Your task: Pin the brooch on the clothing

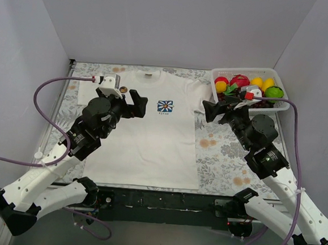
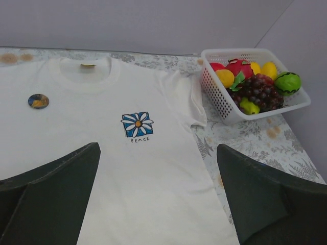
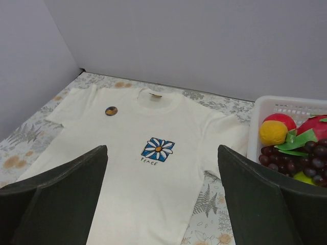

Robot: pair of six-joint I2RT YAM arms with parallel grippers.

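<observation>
The clothing, a white T-shirt [image 1: 145, 138], lies flat on the flowered tablecloth with its neck at the far side. A small round brooch [image 2: 38, 101], dark blue and yellow, rests on the shirt below the collar toward its left shoulder; it also shows as the brooch [image 3: 111, 111] and the brooch [image 1: 123, 89]. A blue square daisy print [image 2: 137, 124] with the word PEACE sits on the chest. My left gripper [image 1: 139, 106] hovers open over the shirt's left half, holding nothing. My right gripper [image 1: 208, 110] is open beside the right sleeve, also holding nothing.
A white plastic basket [image 1: 245, 70] of toy fruit and grapes stands at the back right, just behind my right arm. Grey walls close in the table on three sides. The flowered tablecloth [image 1: 229, 156] shows to the right of the shirt.
</observation>
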